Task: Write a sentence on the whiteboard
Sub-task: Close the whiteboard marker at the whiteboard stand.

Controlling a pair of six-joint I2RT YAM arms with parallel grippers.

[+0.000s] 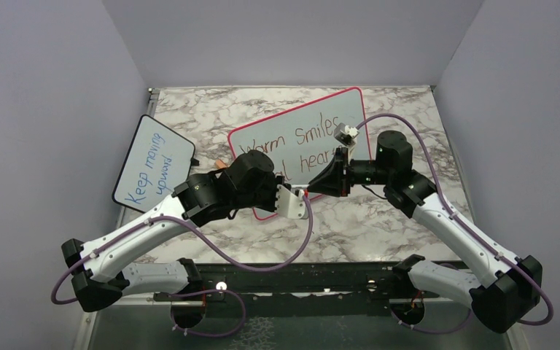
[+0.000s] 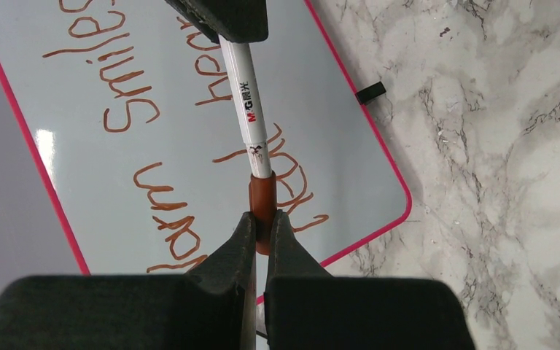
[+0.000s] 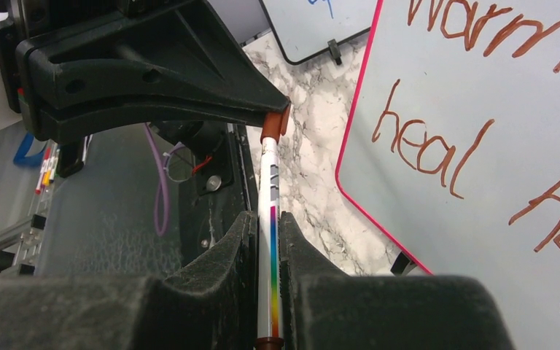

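Clamping left claw (image 2: pixel 262 217) grips brown cap (image 2: pixel 262 192), seemingly hidden overhead.

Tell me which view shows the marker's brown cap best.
Left wrist view: the cap is close, pinched in the left gripper. Right wrist shows part of it; from the top it cannot be made out.

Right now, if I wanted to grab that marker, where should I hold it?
Probably the bare white middle of the marker, pinched across from the side. It is long, thin and round, and both ends are taken: the left gripper is shut on the brown cap, the right gripper on the barrel's back part.
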